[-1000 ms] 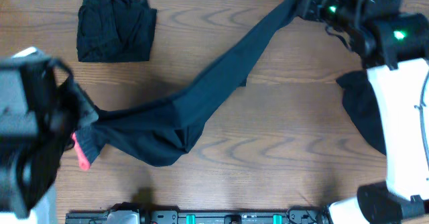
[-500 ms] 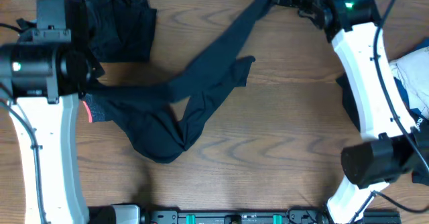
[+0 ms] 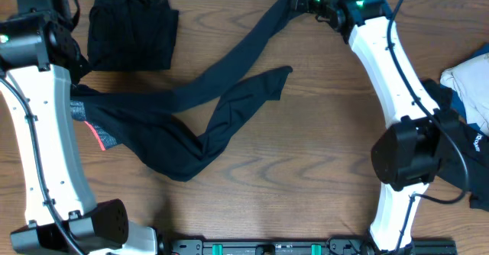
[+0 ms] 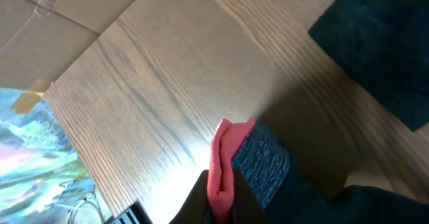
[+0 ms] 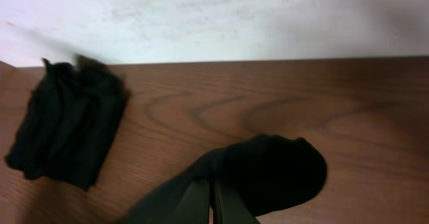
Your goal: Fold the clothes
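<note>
The left fingers (image 4: 220,207) are pressed tight on the red band (image 4: 223,163) at the top of the trousers (image 3: 221,102). The right fingers (image 5: 212,207) are pinching the black tip of one leg at the top edge of the table (image 3: 321,156).

A second ago the trousers ran in a bent, sagging line from the lower left to the upper right. Since then the left arm has moved up the left side. The right arm has slid left along the top edge. The cloth still hangs loose between them. The other leg (image 3: 260,83) has dropped free and lies on the table, with its tip near the middle of the overhead picture. The seat lies bunched at the lower left.

So the trousers are held at both ends, but they are twisted and not flat. The fold has not begun; they likely need smoothing out first.

One folded black piece (image 3: 130,26) sits at the upper left. A white and blue pile (image 3: 466,87) waits at the right edge.
</note>
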Controlling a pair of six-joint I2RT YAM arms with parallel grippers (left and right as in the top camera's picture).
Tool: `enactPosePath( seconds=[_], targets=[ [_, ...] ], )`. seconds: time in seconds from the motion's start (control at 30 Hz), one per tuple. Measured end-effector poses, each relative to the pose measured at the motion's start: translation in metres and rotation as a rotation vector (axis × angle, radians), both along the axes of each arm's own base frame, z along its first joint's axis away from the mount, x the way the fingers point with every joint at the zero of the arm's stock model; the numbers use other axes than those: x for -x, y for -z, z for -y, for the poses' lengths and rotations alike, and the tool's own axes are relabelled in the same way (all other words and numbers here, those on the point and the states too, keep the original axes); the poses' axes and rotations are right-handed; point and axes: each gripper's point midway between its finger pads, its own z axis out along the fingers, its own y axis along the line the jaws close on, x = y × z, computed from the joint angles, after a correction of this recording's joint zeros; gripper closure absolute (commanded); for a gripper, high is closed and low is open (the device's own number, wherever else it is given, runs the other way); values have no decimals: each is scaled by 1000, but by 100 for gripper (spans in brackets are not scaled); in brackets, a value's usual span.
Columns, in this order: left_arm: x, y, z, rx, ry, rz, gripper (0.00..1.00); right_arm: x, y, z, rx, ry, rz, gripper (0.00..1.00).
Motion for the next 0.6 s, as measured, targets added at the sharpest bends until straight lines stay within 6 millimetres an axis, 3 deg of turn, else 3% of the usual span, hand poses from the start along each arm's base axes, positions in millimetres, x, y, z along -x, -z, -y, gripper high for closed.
enactPosePath(
  seconds=[0.2, 0.4, 0.6],
  targets=[
    [-3, 11, -12, 7, -34, -30, 94, -7, 27, 1, 22, 14, -35, 99],
    [-9, 17, -15, 8, -38, -33, 94, -8, 32, 13, 63, 60, -46, 99],
    [-18, 18, -6, 31, 17, -23, 94, -5, 45, 43, 102, 147, -112, 99]
  ],
)
